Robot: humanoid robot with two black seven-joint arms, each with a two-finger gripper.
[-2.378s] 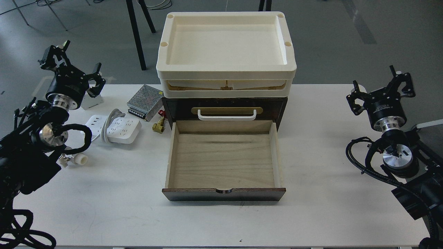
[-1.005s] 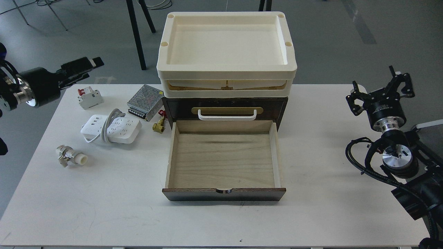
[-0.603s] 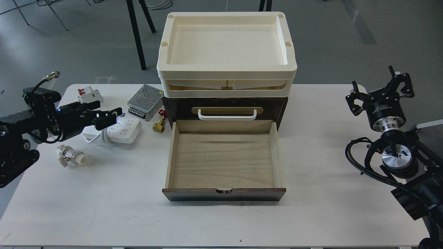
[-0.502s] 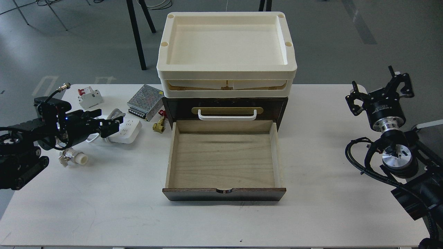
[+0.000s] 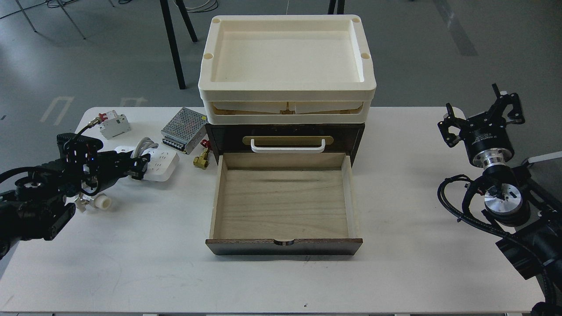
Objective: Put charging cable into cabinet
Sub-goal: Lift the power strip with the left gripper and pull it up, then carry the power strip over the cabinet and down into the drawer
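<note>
The white table [image 5: 131,263] carries the cabinet [image 5: 285,131], dark brown with a cream tray top, a white handle and its light wood drawer [image 5: 283,206] pulled open toward the camera. At the right edge the right gripper [image 5: 483,116] is raised off the table, its jaws spread and holding nothing. The left gripper [image 5: 137,167] lies low over the charging cable [image 5: 160,161], which rests on the table left of the drawer; whether its jaws are pinching the strip I cannot tell. Behind sit a perforated silver box [image 5: 184,129] and a small white breaker [image 5: 113,124]; a white fitting [image 5: 99,202] and a brass valve [image 5: 202,159] lie nearby. No lettering is readable
</note>
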